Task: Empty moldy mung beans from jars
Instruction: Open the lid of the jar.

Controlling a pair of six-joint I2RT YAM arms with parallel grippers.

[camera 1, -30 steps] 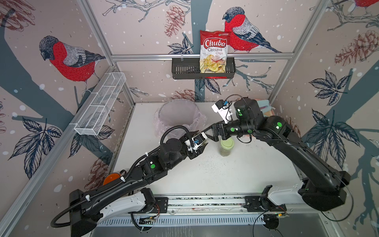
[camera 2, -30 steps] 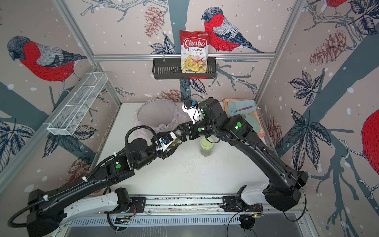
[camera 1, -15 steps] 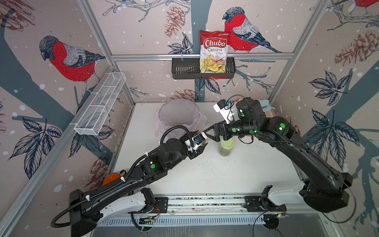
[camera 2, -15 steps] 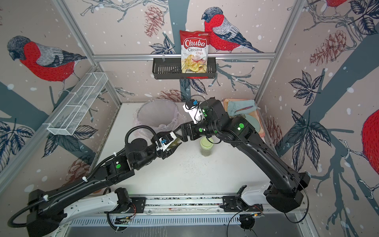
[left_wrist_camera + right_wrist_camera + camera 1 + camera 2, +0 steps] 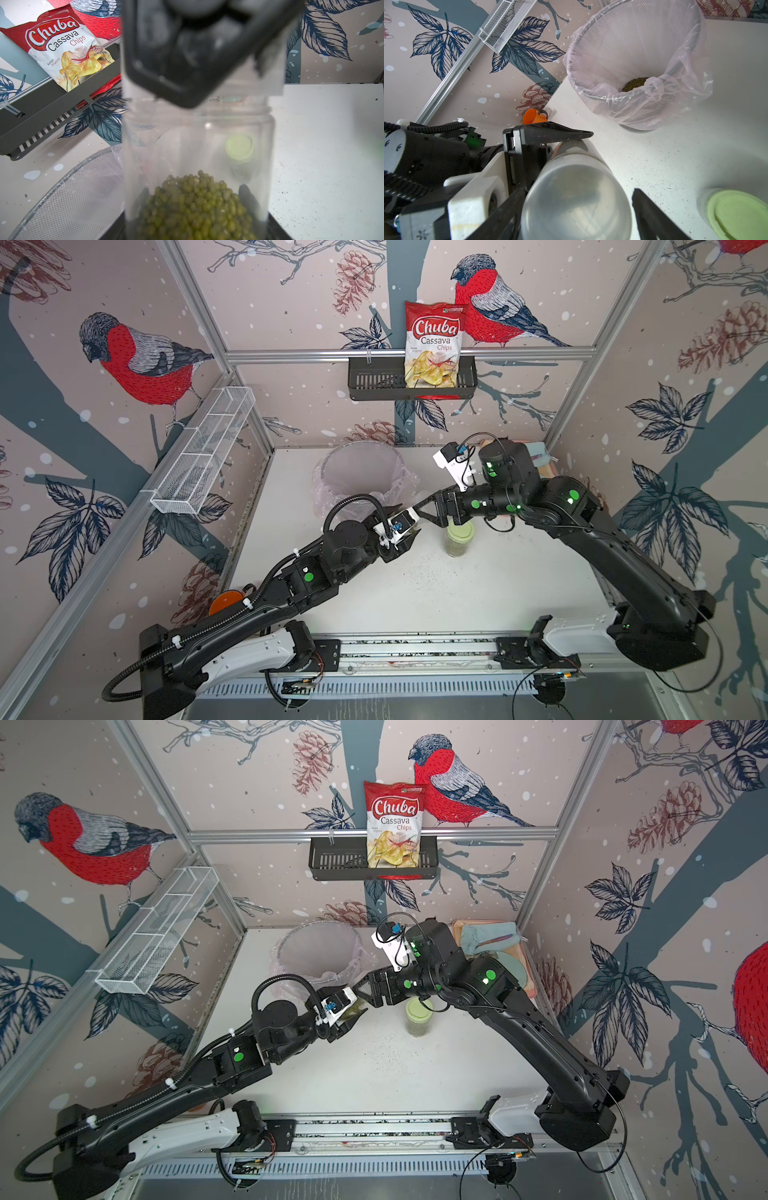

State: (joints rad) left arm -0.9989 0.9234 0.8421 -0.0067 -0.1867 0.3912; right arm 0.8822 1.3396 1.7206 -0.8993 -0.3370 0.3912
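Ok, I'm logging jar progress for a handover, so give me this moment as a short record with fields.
held jar: clear jar, lid on, mung beans inside
left gripper: shut on the clear jar
right gripper: open, fingers either side of the lid
second jar: green-lidded jar, upright, closed, untouched
bin: bag-lined, bean heap at the bottom

White table (image 5: pixel 498 593) bears lined bin (image 5: pixel 329 479), green-lidded jar (image 5: pixel 458 537)
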